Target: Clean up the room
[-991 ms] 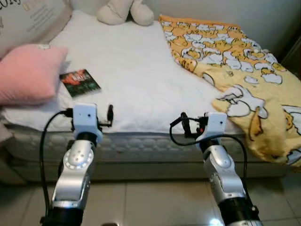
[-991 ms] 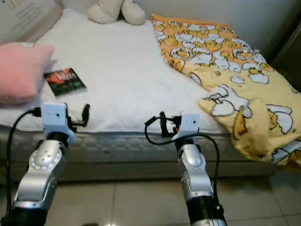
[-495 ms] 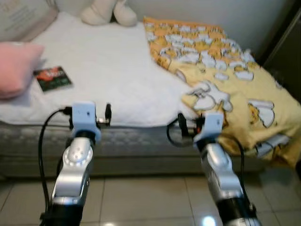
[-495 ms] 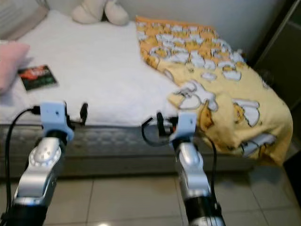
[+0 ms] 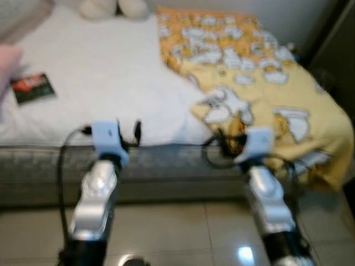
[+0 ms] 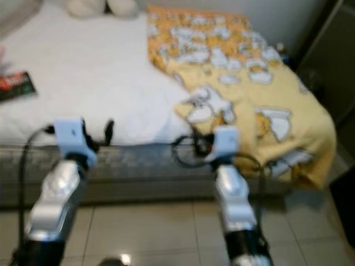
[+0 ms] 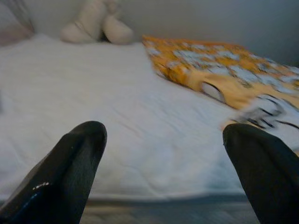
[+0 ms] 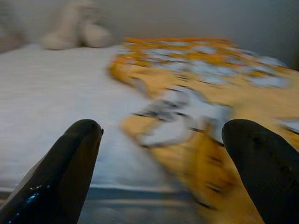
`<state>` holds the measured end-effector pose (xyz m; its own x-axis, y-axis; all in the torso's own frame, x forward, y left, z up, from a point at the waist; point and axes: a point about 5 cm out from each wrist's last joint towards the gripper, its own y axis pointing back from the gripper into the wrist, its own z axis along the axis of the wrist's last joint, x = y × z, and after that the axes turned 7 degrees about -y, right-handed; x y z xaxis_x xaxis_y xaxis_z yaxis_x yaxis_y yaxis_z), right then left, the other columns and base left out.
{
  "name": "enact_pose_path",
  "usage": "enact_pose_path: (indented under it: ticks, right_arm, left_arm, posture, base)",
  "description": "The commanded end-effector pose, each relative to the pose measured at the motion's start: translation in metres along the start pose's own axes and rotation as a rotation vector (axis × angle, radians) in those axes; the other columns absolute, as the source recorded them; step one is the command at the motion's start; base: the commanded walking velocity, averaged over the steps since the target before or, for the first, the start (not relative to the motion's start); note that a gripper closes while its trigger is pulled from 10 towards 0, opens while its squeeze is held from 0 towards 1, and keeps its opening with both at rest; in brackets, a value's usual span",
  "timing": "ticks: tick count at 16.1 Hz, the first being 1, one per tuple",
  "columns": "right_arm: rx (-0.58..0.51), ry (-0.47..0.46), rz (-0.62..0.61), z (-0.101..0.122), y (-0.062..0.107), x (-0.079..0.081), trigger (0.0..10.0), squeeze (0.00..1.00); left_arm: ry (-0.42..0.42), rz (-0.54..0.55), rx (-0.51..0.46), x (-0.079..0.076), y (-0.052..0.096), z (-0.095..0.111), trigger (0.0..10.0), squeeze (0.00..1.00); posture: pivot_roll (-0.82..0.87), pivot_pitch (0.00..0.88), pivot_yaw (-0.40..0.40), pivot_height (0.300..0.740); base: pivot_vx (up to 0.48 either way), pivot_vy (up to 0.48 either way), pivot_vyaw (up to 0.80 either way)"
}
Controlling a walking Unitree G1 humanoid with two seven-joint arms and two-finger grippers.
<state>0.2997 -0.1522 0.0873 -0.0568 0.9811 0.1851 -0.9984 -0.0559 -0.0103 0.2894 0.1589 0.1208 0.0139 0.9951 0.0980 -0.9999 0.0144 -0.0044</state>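
A white-sheeted bed (image 5: 105,72) stands in front of me. A yellow blanket with a duck print (image 5: 249,83) lies crumpled over its right half and hangs over the front edge. A small dark book (image 5: 32,87) rests on the sheet at the left, beside a pink pillow (image 5: 8,58). A cream plush toy (image 5: 113,8) sits at the head of the bed. My left gripper (image 7: 163,135) is open and empty, level with the mattress edge. My right gripper (image 8: 161,135) is open and empty too, facing the hanging blanket.
The grey mattress side (image 5: 166,172) runs across just beyond both grippers. Glossy floor tiles (image 5: 177,233) lie below. Dark furniture (image 5: 338,50) stands close to the bed's right side. The pictures are blurred.
The whole view has swung to the right: pillow and book have slid to the left edge, and the blanket now sits before my right gripper. Both arms hold the same pose.
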Motion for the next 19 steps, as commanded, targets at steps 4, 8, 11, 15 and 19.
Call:
enact_pose_path:
  ticks: [4, 8, 11, 15, 19]
  right_arm:
    - [-0.001, -0.142, -0.071, 0.002, -0.001, -0.004, 10.0, 0.0]
    - [0.009, -0.115, -0.054, 0.001, -0.001, -0.004, 10.0, 0.0]
    - [0.028, -0.114, -0.046, 0.0, -0.002, -0.004, 10.0, 0.0]
    - [0.041, -0.108, -0.036, -0.003, -0.003, -0.003, 10.0, 0.0]
    - [0.047, -0.106, -0.037, -0.005, -0.002, -0.003, 10.0, 0.0]
  left_arm:
    - [-0.057, -0.007, -0.031, 0.005, -0.004, 0.006, 10.0, 0.0]
    - [-0.081, -0.046, -0.058, -0.003, -0.003, 0.01, 10.0, 0.0]
    - [-0.079, -0.04, -0.054, 0.0, -0.003, 0.009, 10.0, 0.0]
    - [-0.095, -0.05, -0.069, -0.002, -0.002, 0.01, 10.0, 0.0]
    - [-0.099, -0.081, -0.086, -0.006, -0.001, 0.012, 10.0, 0.0]
  posture:
    - [0.12, 0.0, -0.039, 0.732]
    - [0.11, 0.0, -0.04, 0.732]
    - [0.12, 0.0, -0.044, 0.732]
    - [0.13, 0.0, -0.046, 0.732]
    - [0.12, 0.0, -0.041, 0.732]
  base:
    - [0.449, 0.0, 0.0]
    - [0.473, 0.0, 0.0]
    - [0.48, 0.0, 0.0]
    - [0.48, 0.0, 0.0]
    - [0.48, 0.0, 0.0]
